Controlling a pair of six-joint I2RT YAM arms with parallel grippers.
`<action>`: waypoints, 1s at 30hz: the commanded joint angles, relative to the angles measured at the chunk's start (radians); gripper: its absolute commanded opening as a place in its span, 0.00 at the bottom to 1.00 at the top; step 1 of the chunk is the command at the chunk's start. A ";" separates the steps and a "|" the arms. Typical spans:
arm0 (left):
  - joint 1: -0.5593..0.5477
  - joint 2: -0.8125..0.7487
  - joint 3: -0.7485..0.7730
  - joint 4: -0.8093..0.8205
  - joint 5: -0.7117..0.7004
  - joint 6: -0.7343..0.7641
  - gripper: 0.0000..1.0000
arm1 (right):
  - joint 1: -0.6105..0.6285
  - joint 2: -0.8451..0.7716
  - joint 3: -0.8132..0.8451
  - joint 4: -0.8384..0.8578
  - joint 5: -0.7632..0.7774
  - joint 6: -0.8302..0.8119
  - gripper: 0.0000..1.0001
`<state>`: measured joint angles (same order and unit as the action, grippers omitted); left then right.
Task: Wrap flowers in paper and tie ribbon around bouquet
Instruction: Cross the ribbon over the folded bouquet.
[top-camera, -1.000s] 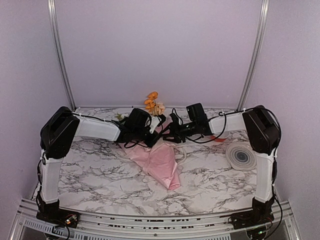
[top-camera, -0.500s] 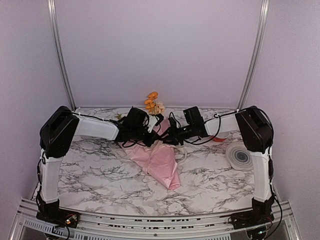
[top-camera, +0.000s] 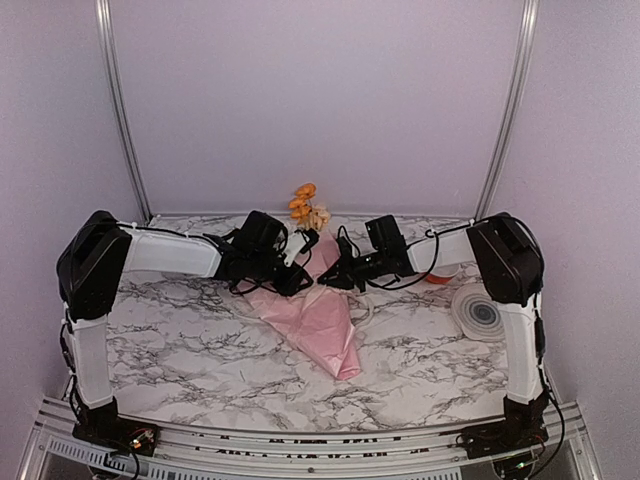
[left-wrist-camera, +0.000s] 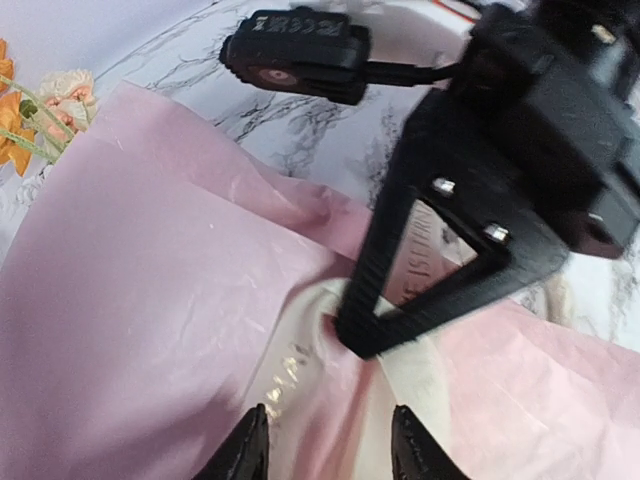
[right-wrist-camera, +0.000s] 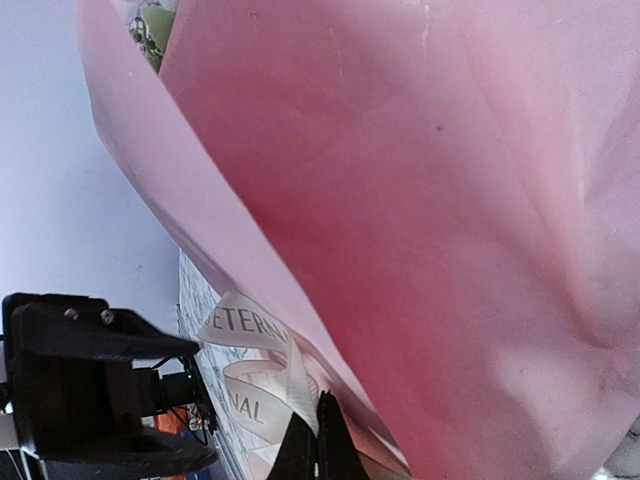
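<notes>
The bouquet lies in the middle of the table, its pink paper (top-camera: 320, 325) wrapped in a cone round the flowers (top-camera: 307, 207), whose orange and pale heads point to the back wall. A cream ribbon (left-wrist-camera: 296, 362) with lettering crosses the cone's waist. My left gripper (left-wrist-camera: 335, 455) hangs open just above it, one finger on either side of the band. From the right, my right gripper (right-wrist-camera: 318, 445) is shut on the ribbon (right-wrist-camera: 247, 332), pinching a fold against the paper (right-wrist-camera: 420, 200). In the top view both grippers (top-camera: 296, 272) (top-camera: 328, 278) meet over the cone's neck.
A round ribbon spool (top-camera: 482, 312) lies flat at the right of the marble table (top-camera: 190, 350), with an orange object (top-camera: 438, 278) behind it. Black cables loop round both wrists. Aluminium posts (top-camera: 118, 105) stand at the back corners.
The right arm has dropped slightly at the cone's neck. The left arm's elbow has swung out to the left and its gripper has drawn back slightly. The bouquet has stayed in place.
</notes>
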<state>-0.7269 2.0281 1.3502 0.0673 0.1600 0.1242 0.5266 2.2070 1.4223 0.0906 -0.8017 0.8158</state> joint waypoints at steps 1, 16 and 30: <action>-0.008 -0.119 -0.020 -0.180 0.070 0.050 0.42 | -0.006 0.016 0.024 0.028 0.005 0.004 0.00; -0.028 0.014 0.041 -0.313 -0.080 0.118 0.23 | -0.006 0.028 0.035 0.006 0.005 -0.007 0.00; -0.034 -0.329 -0.244 -0.082 0.086 0.082 0.00 | -0.013 0.072 0.071 -0.038 -0.005 -0.028 0.00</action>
<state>-0.7574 1.8065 1.1534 -0.1253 0.1791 0.2241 0.5224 2.2566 1.4506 0.0727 -0.8028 0.8104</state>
